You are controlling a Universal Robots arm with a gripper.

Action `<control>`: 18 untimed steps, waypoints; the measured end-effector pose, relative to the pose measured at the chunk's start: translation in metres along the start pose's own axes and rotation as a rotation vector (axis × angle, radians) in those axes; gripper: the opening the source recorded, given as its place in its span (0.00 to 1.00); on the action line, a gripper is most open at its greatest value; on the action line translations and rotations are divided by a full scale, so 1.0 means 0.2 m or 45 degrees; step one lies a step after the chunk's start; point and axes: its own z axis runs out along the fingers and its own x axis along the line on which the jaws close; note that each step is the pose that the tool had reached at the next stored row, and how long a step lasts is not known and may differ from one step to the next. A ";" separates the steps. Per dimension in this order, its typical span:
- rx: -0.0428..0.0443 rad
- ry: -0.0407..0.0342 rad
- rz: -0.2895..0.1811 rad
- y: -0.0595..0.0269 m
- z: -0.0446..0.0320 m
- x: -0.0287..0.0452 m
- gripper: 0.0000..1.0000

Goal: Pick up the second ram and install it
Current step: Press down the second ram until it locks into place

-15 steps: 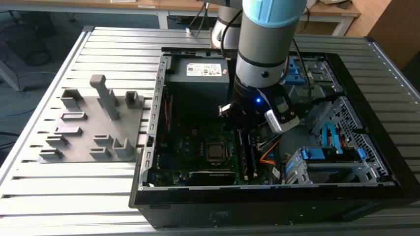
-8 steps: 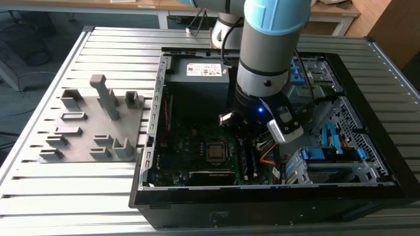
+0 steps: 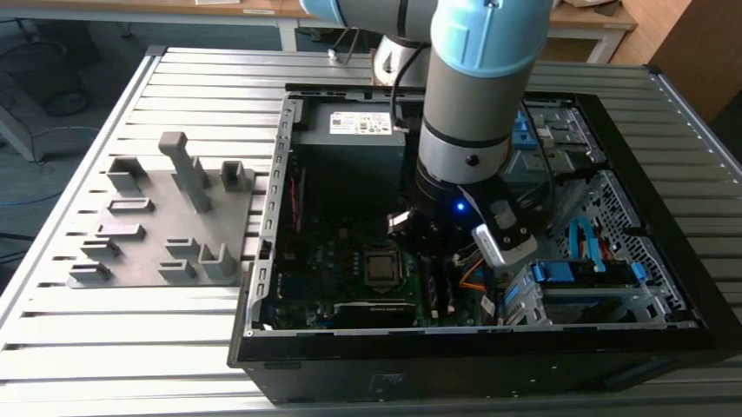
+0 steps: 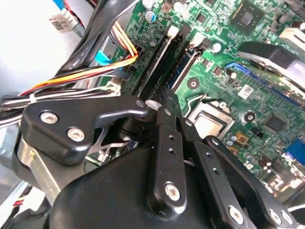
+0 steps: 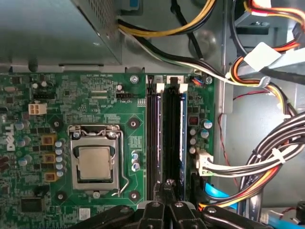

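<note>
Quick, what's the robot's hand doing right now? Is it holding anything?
Hand: shut, fingertips together over the memory slots on the motherboard. Whether it holds the second ram cannot be told.

You see a green motherboard (image 5: 90, 102) with black memory slots (image 5: 157, 138) — one slot edged blue at three o'clock of them. The gripper (image 5: 167, 187) is black; cables (image 5: 248, 167) run yellow, orange, white, black — the processor (image 5: 94, 163) silver.
</note>
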 end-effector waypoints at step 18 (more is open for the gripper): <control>-0.001 -0.0013 0.000 0.018 -0.110 -0.004 0.10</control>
